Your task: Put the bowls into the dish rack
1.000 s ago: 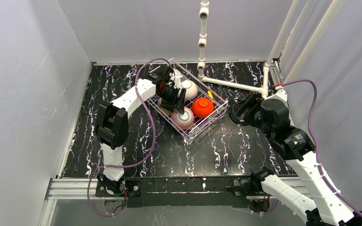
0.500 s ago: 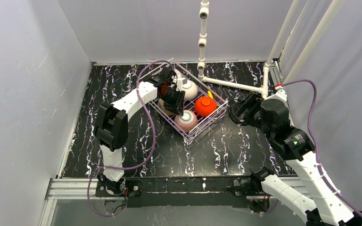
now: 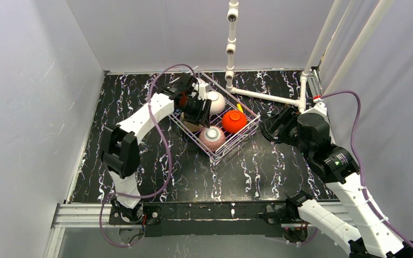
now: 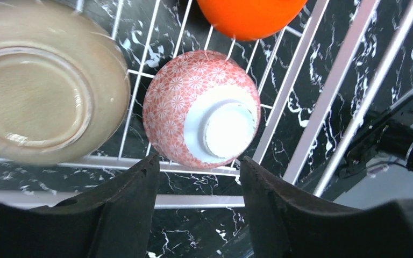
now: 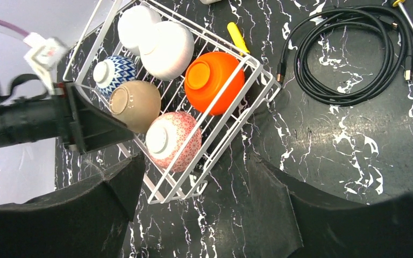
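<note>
The left end effector (image 4: 198, 161) is spread wide and holds nothing. Its two dark fingers (image 4: 123, 209) hang over the closest rim of the rack (image 3: 237, 140). Straight ahead of the fingertips, just past that rim, the pink bowl (image 4: 201, 123) sits upside down on the grid floor with its white foot ring up; neither finger touches it. Left of it, as this end effector looks, lies the tan bowl (image 4: 43, 86), also overturned and just beside the pink one. Farther ahead, beyond the pink bowl, is the orange bowl (image 4: 250, 16), with only its lower part inside the wrist view.

The right end effector (image 5: 193, 161) is likewise open and empty. It is poised over the black marbled tabletop (image 5: 322, 161), off the side of the rack. From there all six bowls lie ahead, inside the rack. The pink one is nearest, with the tan ahead and left of it and the orange ahead and to the right. The blue bowl (image 5: 114, 72) sits beyond the tan. The two white bowls (image 5: 166, 43) are farthest, one overlapping the other in view. Each bowl has its outside turned upward. Ahead and to the right of this end effector, outside the rack, a small yellow piece (image 5: 236, 36) lies just beside the wire, and a coiled black cable (image 5: 344, 54) rests on the tabletop beyond it.
</note>
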Tool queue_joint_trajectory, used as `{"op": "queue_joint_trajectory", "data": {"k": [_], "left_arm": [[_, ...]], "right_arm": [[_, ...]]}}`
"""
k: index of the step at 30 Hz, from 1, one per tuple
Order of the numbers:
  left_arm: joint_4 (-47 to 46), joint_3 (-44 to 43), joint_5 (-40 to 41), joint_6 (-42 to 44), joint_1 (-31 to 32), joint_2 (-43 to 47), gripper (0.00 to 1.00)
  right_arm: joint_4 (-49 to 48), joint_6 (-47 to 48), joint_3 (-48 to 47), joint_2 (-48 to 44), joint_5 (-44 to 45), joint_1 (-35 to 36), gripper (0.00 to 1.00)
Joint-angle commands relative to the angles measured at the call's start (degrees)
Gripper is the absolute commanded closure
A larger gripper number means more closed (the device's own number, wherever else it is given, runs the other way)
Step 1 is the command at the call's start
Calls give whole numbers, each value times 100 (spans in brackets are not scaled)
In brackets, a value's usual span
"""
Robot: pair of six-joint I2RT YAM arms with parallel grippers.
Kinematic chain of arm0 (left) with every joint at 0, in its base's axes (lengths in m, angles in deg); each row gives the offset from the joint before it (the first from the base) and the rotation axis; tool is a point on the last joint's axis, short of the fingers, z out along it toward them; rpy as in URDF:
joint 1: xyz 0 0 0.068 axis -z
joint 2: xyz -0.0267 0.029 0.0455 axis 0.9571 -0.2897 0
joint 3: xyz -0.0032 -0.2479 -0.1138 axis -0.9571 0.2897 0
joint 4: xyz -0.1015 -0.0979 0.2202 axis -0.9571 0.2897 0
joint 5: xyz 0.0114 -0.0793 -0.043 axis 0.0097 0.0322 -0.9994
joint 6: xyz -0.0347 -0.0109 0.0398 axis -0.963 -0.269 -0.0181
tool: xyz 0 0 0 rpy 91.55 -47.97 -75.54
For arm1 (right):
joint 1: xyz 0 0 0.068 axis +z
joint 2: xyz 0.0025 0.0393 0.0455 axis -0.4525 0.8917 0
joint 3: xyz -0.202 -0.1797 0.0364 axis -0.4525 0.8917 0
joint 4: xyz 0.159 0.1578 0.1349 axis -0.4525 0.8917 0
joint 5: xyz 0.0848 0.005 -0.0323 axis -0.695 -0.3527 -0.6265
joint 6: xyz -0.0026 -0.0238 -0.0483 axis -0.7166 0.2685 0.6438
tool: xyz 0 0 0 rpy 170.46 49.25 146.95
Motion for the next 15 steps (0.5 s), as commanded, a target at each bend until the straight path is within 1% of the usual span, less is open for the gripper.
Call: {"op": "queue_joint_trajectory", "data": {"k": [1, 5, 6, 9, 10, 13, 15], "left_arm": [[-190, -41, 747, -27, 11, 1124, 40], [-845, 563, 1561, -338, -3, 2142, 31], [-835, 637, 1648, -432, -28, 2382, 23], [-511, 726, 2066, -490, -49, 3001, 13], [-492, 863, 2401, -513, -46, 3258, 11], [-439, 1327, 3072, -551, -51, 4179, 3], [32, 1348, 3515, -746, -57, 4665, 2]], "right_arm": [[-170, 185, -48, 1, 223, -16, 21], [-124, 369, -136, 87, 328, -16, 21], [-118, 423, -164, 117, 346, -10, 21], [-56, 613, -339, 221, 403, -10, 20], [-29, 687, -398, 254, 433, -10, 20], [44, 945, -664, 365, 519, -11, 20], [123, 1134, -875, 438, 586, -15, 20]]}}
